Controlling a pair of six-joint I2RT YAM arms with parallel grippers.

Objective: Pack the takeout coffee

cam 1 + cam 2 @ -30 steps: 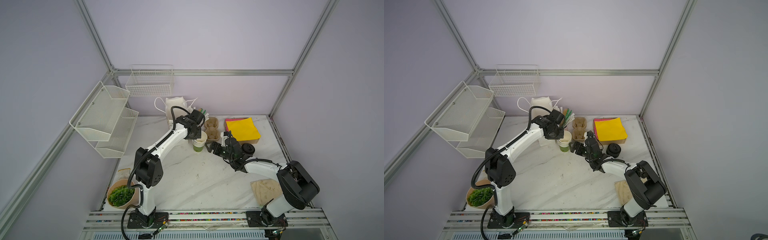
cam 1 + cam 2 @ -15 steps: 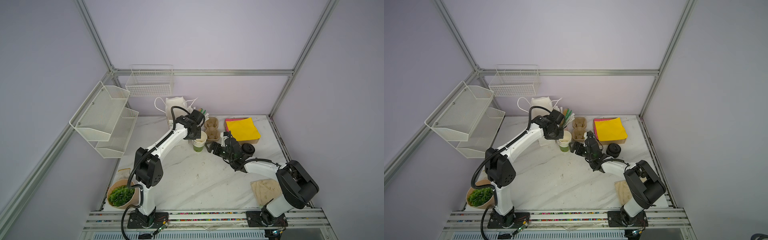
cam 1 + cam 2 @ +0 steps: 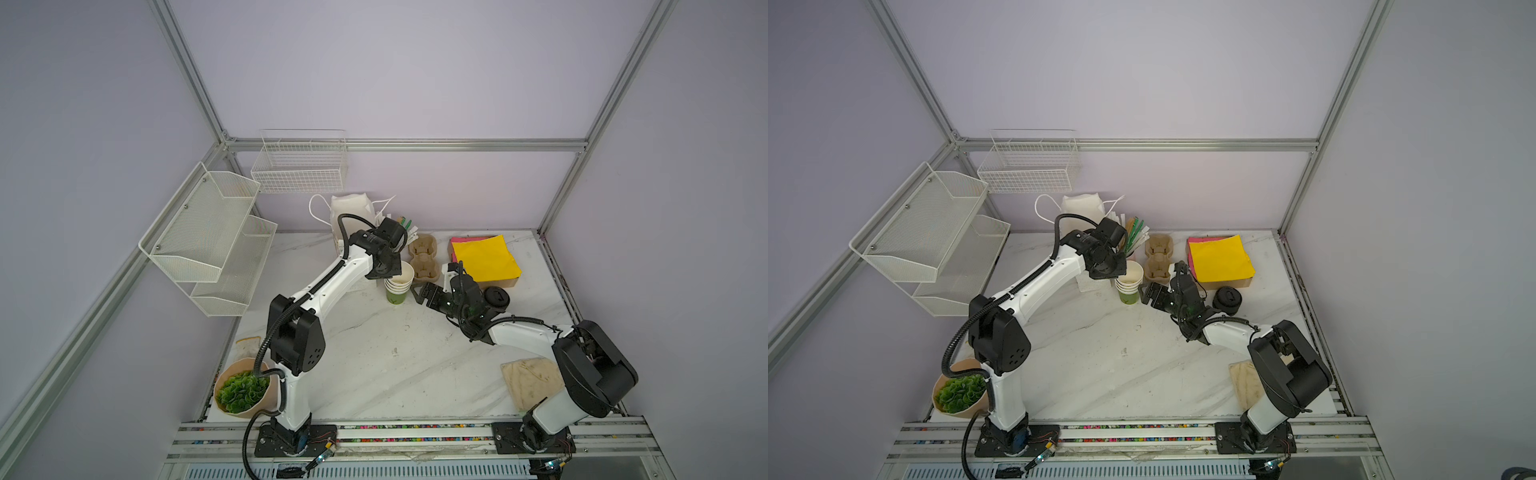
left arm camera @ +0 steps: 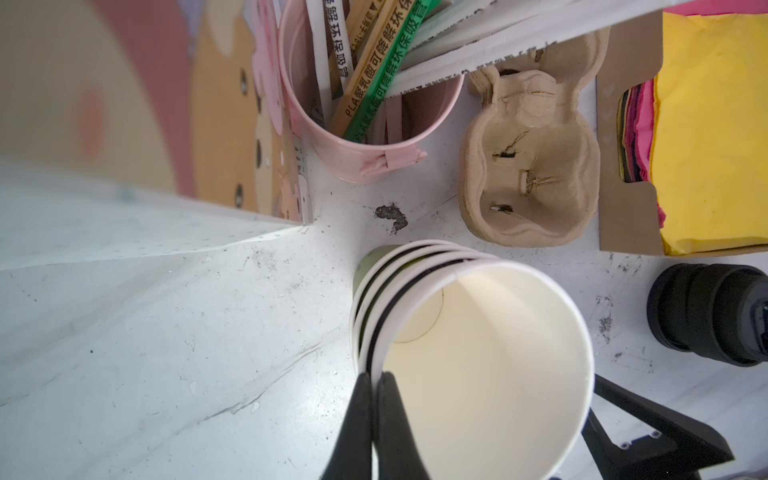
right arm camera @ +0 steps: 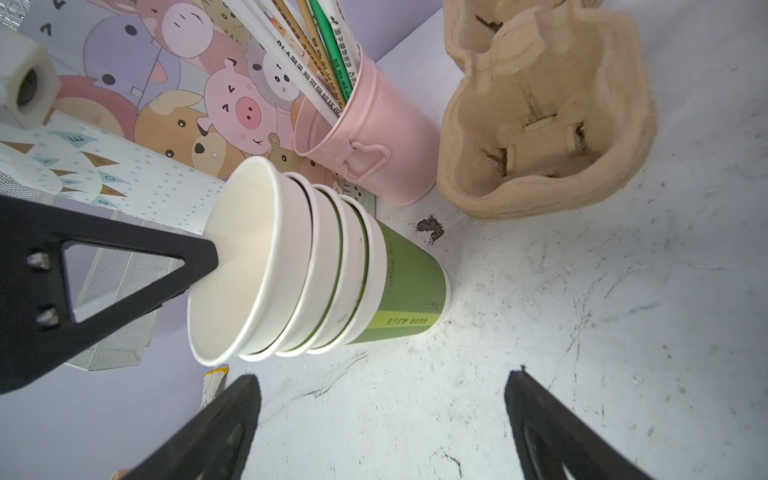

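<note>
Since the earlier frame only the left gripper (image 4: 376, 376) has changed, its jaws drawn fully together. Nearest, the right gripper (image 5: 384, 376) stands with jaws wide apart and empty, just beside the stack of green cups (image 5: 407, 286) on the table (image 3: 395, 374). The top cup (image 4: 478, 374), nested in that stack, is pinched at its rim by the left gripper, one finger inside, one outside. Black lids (image 3: 497, 298) stand beside the right wrist. Farther back: pulp carrier (image 5: 540, 124), pink straw cup (image 5: 374, 145).
</note>
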